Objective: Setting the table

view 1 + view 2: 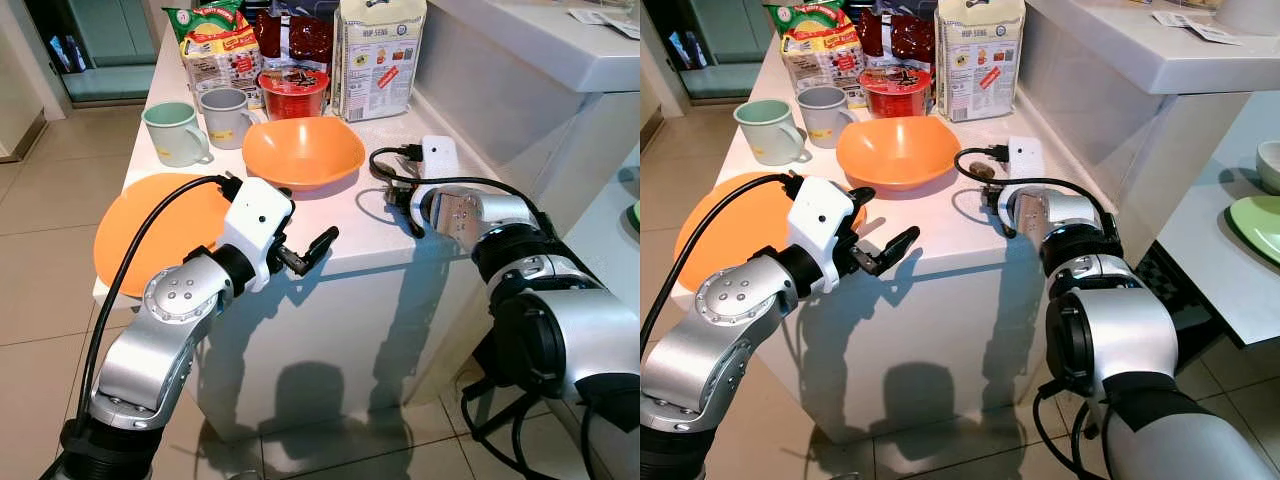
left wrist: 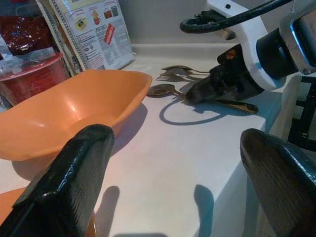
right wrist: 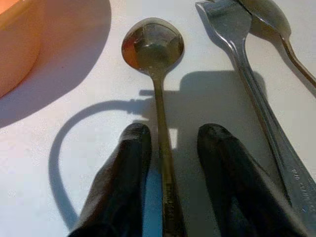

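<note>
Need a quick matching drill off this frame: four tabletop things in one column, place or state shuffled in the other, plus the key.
Column 1
1. orange bowl
2. orange plate
3. spoon
4. right gripper

Column 2
A. lies flat on the counter, handle running between two black fingers
B. open, fingers straddling a handle
C. at the counter's near left corner, behind the left arm
D. mid-counter, in front of the red noodle cup

Pairs: 1-D, 2-C, 3-A, 4-B

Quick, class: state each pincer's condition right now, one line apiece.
Left pincer: open, holding nothing, just off the counter's front edge.
Right pincer: open, fingers either side of the spoon handle, not yet closed on it.
</note>
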Tool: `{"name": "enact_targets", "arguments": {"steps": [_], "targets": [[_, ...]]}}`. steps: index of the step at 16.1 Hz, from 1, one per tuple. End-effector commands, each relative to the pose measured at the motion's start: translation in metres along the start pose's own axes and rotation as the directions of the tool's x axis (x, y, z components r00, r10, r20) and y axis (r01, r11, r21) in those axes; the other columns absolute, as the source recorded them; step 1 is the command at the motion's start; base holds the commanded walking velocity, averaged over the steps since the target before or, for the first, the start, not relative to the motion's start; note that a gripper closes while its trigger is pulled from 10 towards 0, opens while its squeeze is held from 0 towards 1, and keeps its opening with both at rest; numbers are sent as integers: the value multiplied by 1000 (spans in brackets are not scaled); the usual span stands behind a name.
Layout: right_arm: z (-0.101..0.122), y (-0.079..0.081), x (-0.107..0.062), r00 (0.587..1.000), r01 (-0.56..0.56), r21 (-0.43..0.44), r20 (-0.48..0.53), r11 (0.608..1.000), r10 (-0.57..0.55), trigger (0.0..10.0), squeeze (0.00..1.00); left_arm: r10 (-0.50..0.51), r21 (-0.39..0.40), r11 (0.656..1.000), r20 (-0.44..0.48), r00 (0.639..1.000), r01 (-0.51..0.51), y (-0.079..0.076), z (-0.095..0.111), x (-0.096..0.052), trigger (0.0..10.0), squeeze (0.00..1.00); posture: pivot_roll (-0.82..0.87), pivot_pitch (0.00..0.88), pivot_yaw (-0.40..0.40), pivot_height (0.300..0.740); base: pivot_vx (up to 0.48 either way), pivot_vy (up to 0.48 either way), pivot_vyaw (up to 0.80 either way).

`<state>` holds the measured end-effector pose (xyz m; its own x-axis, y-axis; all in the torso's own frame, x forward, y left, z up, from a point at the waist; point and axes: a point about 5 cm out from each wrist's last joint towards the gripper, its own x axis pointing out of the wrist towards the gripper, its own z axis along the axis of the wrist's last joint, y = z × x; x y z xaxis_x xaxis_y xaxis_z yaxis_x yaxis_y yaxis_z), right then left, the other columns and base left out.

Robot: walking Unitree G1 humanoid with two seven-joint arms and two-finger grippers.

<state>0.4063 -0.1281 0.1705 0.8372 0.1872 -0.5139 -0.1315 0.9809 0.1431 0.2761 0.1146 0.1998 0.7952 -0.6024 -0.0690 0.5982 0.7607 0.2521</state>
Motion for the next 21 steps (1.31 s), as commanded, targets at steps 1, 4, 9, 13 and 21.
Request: {"name": "enact_targets", "arguments": {"steps": [1, 4, 9, 13, 21], "targets": [[-9, 1, 1, 998, -9, 16, -60, 1000, 10, 0, 0, -15, 17, 1000, 19, 1000, 14, -1, 8, 1, 10000, 0, 54, 0, 2, 740, 0, 0, 0], [-9, 1, 1, 998, -4, -12, -64, 1000, 3, 0, 0, -17, 18, 1000, 20, 1000, 17, -1, 8, 1, 10000, 0, 54, 0, 4, 740, 0, 0, 0], [-10, 0, 1, 998, -2, -35, -68, 999, -1, 0, 0, -21, 20, 1000, 21, 1000, 21, -1, 8, 2, 10000, 0, 53, 0, 6, 740, 0, 0, 0], [-8, 2, 2, 998, -1, -46, -56, 999, -1, 0, 0, -13, 32, 999, 26, 1000, 12, 2, 8, 5, 10000, 0, 54, 0, -1, 740, 0, 0, 0], [25, -2, -6, 987, 29, 39, 156, 999, -35, 0, 0, 32, 31, 999, 73, 997, -34, 12, 15, 15, 10000, 0, 33, 0, 16, 740, 0, 0, 0]]}}
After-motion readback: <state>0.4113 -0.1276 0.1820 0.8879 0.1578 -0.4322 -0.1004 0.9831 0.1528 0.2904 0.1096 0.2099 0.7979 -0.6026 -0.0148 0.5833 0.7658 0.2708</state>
